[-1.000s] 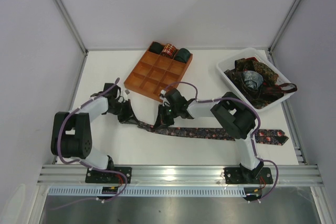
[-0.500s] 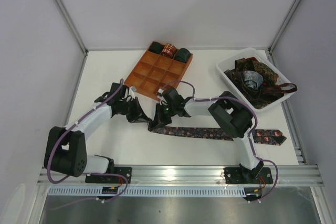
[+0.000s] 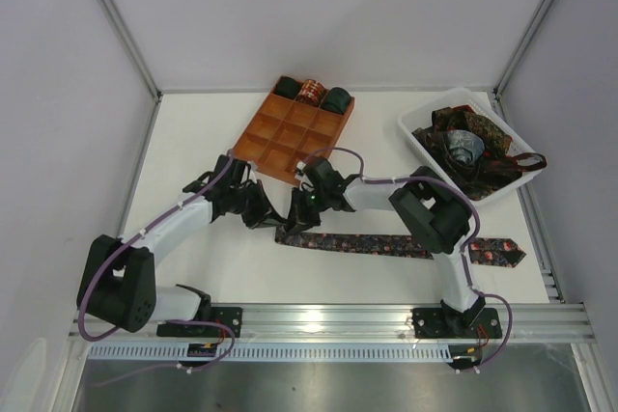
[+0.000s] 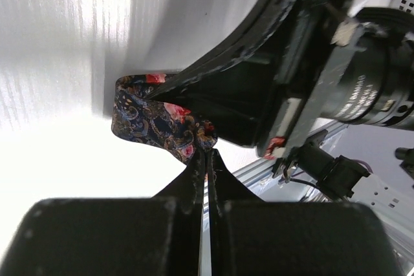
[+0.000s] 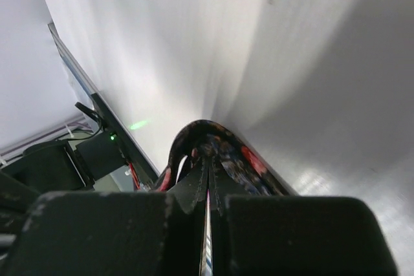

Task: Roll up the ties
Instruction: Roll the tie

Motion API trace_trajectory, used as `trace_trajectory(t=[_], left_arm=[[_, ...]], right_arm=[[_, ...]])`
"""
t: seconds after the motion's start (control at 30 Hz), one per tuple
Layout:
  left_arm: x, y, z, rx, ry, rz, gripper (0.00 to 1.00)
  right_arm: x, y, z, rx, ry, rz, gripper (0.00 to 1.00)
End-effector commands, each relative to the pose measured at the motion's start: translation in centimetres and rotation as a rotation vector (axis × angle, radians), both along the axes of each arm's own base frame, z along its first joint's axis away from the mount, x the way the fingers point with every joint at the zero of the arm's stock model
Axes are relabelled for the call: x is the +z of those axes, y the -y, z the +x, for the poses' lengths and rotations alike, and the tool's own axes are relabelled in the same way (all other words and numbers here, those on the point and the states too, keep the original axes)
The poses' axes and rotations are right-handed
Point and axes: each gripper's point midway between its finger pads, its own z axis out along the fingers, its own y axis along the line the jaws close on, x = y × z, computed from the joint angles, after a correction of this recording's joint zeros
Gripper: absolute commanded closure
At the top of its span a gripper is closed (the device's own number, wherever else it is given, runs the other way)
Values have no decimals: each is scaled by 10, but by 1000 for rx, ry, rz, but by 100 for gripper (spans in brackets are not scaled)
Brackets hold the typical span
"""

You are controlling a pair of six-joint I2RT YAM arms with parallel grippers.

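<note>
Currently: tie [image 3: 357, 243] end pinched by 2 grippers.
Left gripper [image 4: 207, 151] and right gripper [image 5: 208, 161] clamp its fold at their tips; the tail trails behind the right one. Advise tight, even turns.

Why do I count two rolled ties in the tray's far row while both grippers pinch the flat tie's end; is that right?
Not two: the top external view shows three rolled ties in the tray's far row. The left gripper and right gripper do pinch the flat tie's end.
</note>
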Motion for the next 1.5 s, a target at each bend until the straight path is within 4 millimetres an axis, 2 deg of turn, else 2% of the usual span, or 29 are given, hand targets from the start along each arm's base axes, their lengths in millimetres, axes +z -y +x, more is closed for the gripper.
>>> trace_trajectory(t=[0.0, 0.33, 0.6, 0.83, 1.03, 1.2, 1.47], left_arm=[[5, 5, 2, 17, 23, -2, 99], [0, 13, 2, -16, 15, 26, 100], [-17, 26, 4, -65, 1, 53, 100], [-27, 34, 9, -92, -6, 52, 99], [-29, 41, 8, -108, -17, 47, 95], [-30, 46, 10, -121, -17, 40, 92], [-39, 54, 8, -156, -16, 25, 82]], right_arm=[[8, 23, 7, -67, -46, -48, 100], [2, 46, 1, -88, -41, -90, 100], [9, 71, 18, -145, -36, -96, 100], [24, 71, 12, -118, -48, -65, 100], [15, 77, 5, -127, -74, -82, 100], [20, 80, 8, -154, -64, -76, 100], [23, 87, 13, -176, -57, -82, 100]])
